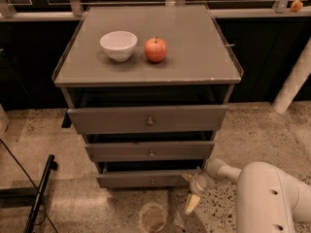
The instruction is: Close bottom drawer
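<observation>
The bottom drawer (146, 179) is the lowest of three grey drawers in the cabinet; its flat front with a small round knob (152, 181) sticks out only a little past the frame. My gripper (190, 193) is at the drawer's right end, low near the floor, with one pale fingertip (192, 204) pointing down and the other against the drawer front's right edge. It holds nothing that I can see.
The middle drawer (150, 151) and top drawer (147, 119) are above the bottom one. A white bowl (118, 45) and a red apple (155, 49) sit on the cabinet top (194, 47). A black stand (39, 193) lies on the floor at left. My white arm (272, 198) fills the lower right.
</observation>
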`<act>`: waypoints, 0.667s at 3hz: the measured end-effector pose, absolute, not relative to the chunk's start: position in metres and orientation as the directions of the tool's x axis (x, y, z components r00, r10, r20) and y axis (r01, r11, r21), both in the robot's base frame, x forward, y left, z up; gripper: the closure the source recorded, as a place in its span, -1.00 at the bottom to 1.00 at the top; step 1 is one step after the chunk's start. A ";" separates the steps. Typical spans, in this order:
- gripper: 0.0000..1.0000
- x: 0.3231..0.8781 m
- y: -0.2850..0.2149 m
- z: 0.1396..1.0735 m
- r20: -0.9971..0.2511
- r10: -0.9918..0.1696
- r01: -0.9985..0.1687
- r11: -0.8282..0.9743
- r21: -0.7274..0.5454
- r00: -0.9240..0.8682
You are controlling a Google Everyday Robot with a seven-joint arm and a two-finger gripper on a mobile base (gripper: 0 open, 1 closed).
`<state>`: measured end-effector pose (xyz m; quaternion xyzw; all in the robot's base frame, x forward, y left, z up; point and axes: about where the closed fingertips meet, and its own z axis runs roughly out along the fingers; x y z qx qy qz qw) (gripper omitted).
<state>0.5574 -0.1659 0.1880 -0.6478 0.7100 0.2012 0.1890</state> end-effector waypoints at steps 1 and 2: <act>-0.63 0.559 -0.157 0.183 -0.501 -0.863 -0.998 0.057 0.023 -0.061; -0.16 0.568 -0.153 0.180 -0.476 -0.878 -0.998 0.066 0.003 -0.059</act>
